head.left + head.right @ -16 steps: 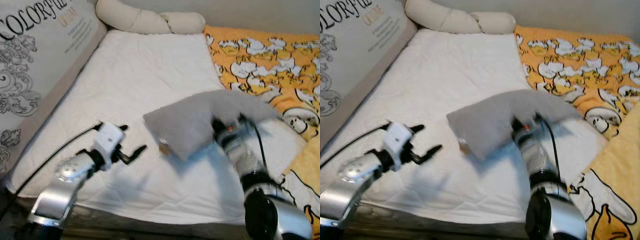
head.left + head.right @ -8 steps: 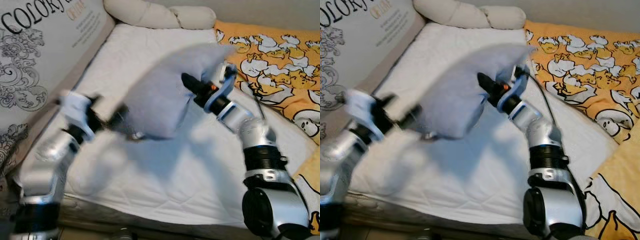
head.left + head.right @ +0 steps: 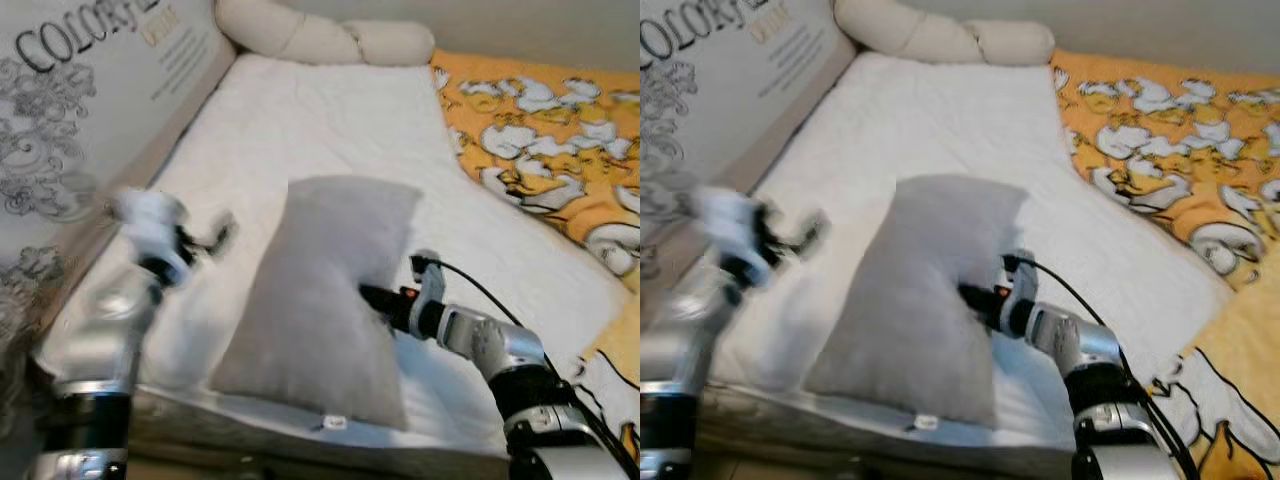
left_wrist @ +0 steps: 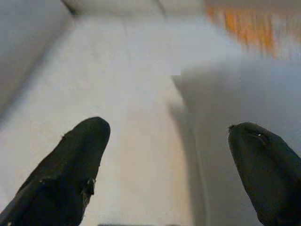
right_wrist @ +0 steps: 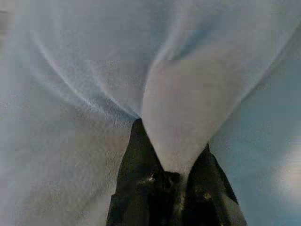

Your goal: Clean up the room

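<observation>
The bed (image 3: 300, 130) had a white sheet on it. A grey pillow (image 3: 320, 300) lay flat on the sheet, close to the near edge of the bed, with a small tag at its near end. A long cream bolster (image 3: 320, 40) lay across the far end of the bed. On the robot's right, a yellow blanket (image 3: 545, 130) with white ducks on it lay over that side of the bed. A big printed board (image 3: 80, 110) leaned along the bed's left side.
</observation>
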Controlling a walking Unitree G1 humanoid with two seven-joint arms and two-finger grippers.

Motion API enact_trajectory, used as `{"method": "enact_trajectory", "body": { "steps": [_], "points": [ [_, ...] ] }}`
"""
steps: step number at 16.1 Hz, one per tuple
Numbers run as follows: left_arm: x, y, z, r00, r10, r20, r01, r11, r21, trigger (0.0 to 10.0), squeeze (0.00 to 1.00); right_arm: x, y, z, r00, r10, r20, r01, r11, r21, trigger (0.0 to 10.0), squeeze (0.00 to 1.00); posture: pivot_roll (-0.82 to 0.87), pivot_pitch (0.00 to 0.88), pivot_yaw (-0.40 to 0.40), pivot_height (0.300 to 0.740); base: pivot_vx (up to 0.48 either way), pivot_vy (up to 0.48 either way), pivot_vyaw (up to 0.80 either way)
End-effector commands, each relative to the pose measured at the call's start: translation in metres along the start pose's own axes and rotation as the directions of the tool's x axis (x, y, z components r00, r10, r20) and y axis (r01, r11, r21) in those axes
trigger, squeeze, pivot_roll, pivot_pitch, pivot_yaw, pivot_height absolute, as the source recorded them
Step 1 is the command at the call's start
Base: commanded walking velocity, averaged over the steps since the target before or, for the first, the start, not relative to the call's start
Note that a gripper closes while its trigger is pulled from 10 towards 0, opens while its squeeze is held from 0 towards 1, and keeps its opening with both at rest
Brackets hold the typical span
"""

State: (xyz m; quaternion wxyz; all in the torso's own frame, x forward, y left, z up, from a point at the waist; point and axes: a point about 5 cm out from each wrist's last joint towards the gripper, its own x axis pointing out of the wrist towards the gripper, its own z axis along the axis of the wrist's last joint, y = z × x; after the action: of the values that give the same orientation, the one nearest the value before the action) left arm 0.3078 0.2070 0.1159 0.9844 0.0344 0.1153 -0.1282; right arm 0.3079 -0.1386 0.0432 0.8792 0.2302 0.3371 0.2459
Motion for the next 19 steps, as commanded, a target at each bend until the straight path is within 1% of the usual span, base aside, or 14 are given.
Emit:
{"method": "enact_trajectory", "body": {
  "steps": [1,2,4,6,7,9,10,11,12,13,14,15,17,19],
  "points": [
    [0.008,-0.006,-0.013,0.997,-0.032,-0.068,0.035,0.998,0.043,10.0,1.0,0.002,-0.012,-0.01,0.994,-0.109,-0.026,0.109,0.994,-0.023,0.0,0.0,0.07,0.0,-0.029,0.74,0.0,0.0,0.0],
    [0.014,-0.01,-0.013,0.995,-0.058,-0.077,0.063,0.996,0.065,10.0,1.0,0.0,-0.02,-0.011,0.986,-0.168,-0.012,0.168,0.986,-0.015,0.0,0.0,0.07,0.0,-0.03,0.74,0.0,0.0,0.0],
    [0.026,-0.014,-0.012,0.991,-0.107,-0.08,0.113,0.99,0.085,10.0,1.0,-0.002,-0.026,-0.008,0.979,-0.201,0.016,0.202,0.979,-0.038,0.0,0.0,0.06,0.0,-0.026,0.74,0.0,0.0,0.0],
    [0.04,-0.022,-0.019,0.973,-0.194,-0.127,0.201,0.979,0.041,10.0,1.0,-0.001,-0.026,-0.005,0.983,-0.181,0.029,0.182,0.982,-0.056,0.0,0.0,0.05,0.0,-0.02,0.74,0.0,0.0,0.0],
    [0.047,-0.028,-0.026,0.96,-0.23,-0.158,0.233,0.973,-0.001,10.0,1.0,0.0,-0.025,-0.006,0.986,-0.166,0.029,0.168,0.984,-0.067,0.0,0.0,0.04,0.0,-0.017,0.74,0.0,0.0,0.0],
    [0.054,-0.036,-0.032,0.954,-0.249,-0.169,0.226,0.963,-0.145,10.0,1.0,-0.001,-0.026,-0.007,0.988,-0.154,0.029,0.155,0.986,-0.054,0.0,0.0,0.03,0.0,-0.012,0.74,0.0,0.0,0.0],
    [0.056,-0.042,-0.038,0.947,-0.276,-0.166,0.216,0.927,-0.308,10.0,1.0,-0.001,-0.026,-0.006,0.988,-0.148,0.046,0.15,0.987,-0.055,0.0,0.0,0.02,0.0,-0.007,0.74,0.0,0.0,0.0],
    [0.056,-0.044,-0.04,0.944,-0.285,-0.165,0.218,0.916,-0.337,10.0,1.0,-0.001,-0.026,-0.006,0.988,-0.144,0.054,0.147,0.988,-0.057,0.0,0.0,0.02,0.0,-0.007,0.74,0.0,0.0,0.0],
    [0.056,-0.047,-0.045,0.944,-0.292,-0.153,0.208,0.888,-0.409,10.0,1.0,-0.002,-0.025,-0.002,0.987,-0.127,0.095,0.131,0.991,-0.036,0.0,0.0,0.02,0.0,-0.003,0.74,0.0,0.0,0.0],
    [0.055,-0.052,-0.05,0.939,-0.321,-0.12,0.225,0.841,-0.492,10.0,1.0,-0.002,-0.025,0.001,0.986,-0.115,0.122,0.12,0.992,-0.03,0.0,0.0,0.01,0.0,-0.002,0.74,0.0,0.0,0.0],
    [0.055,-0.055,-0.05,0.933,-0.348,-0.088,0.25,0.806,-0.536,10.0,1.0,-0.002,-0.025,0.002,0.986,-0.114,0.123,0.118,0.992,-0.033,0.0,0.0,0.01,0.0,-0.002,0.74,0.0,0.0,0.0],
    [0.055,-0.06,-0.049,0.917,-0.398,-0.043,0.3,0.754,-0.585,10.0,1.0,-0.002,-0.025,0.001,0.987,-0.112,0.118,0.117,0.993,-0.035,0.0,0.0,0.01,0.0,-0.006,0.74,0.0,0.0,0.0],
    [0.052,-0.075,-0.047,0.843,-0.537,0.027,0.433,0.649,-0.625,10.0,1.0,-0.002,-0.025,0.0,0.988,-0.103,0.111,0.108,0.993,-0.046,0.0,0.0,0.02,0.0,-0.017,0.74,0.0,0.0,0.0],
    [0.051,-0.083,-0.042,0.792,-0.601,0.107,0.495,0.53,-0.688,10.0,1.0,0.0,-0.022,0.003,0.99,-0.087,0.115,0.094,0.994,-0.052,0.0,0.0,0.02,0.0,-0.019,0.74,0.0,0.0,0.0]
  ]
}}
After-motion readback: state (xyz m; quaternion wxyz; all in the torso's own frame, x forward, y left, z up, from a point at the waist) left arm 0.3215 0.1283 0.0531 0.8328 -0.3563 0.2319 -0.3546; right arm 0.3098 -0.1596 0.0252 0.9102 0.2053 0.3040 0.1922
